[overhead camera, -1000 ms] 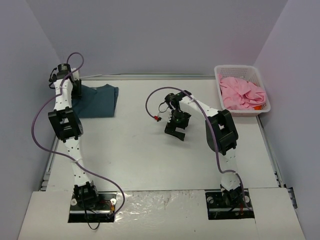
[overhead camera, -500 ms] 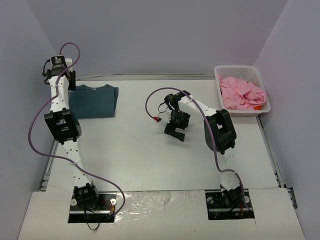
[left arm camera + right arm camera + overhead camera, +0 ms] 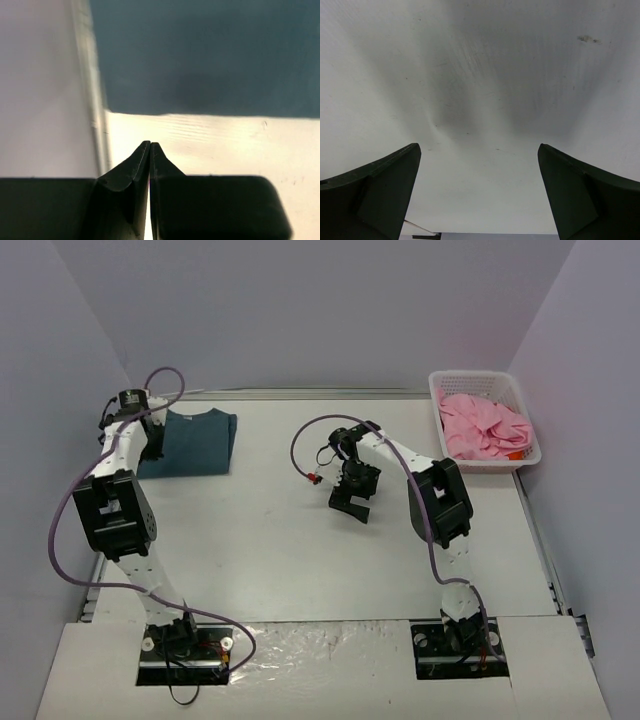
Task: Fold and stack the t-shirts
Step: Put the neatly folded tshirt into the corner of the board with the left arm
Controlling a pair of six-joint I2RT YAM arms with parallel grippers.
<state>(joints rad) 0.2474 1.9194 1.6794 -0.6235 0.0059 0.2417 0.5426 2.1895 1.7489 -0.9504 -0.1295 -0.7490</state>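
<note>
The dark teal-blue t-shirt (image 3: 195,440) lies folded flat at the table's back left; in the left wrist view the teal t-shirt (image 3: 210,55) fills the upper part, its near edge straight. My left gripper (image 3: 151,440) hovers at that shirt's left edge, and the left wrist view shows the left gripper (image 3: 150,144) shut with nothing between its fingers, over bare table just short of the cloth. The pink t-shirt (image 3: 485,425) sits crumpled in the white basket (image 3: 475,375). My right gripper (image 3: 352,505) stands open over bare table mid-centre, and the right gripper (image 3: 479,147) is empty.
The basket stands in the back right corner against the right wall. The left wall (image 3: 40,100) and the table's raised edge strip (image 3: 92,100) run close beside the left gripper. A purple cable (image 3: 300,445) loops off the right arm.
The left arm rose beside the teal shirt, then came back down and forward; its jaws have closed empty. The right arm has hardly moved.
</note>
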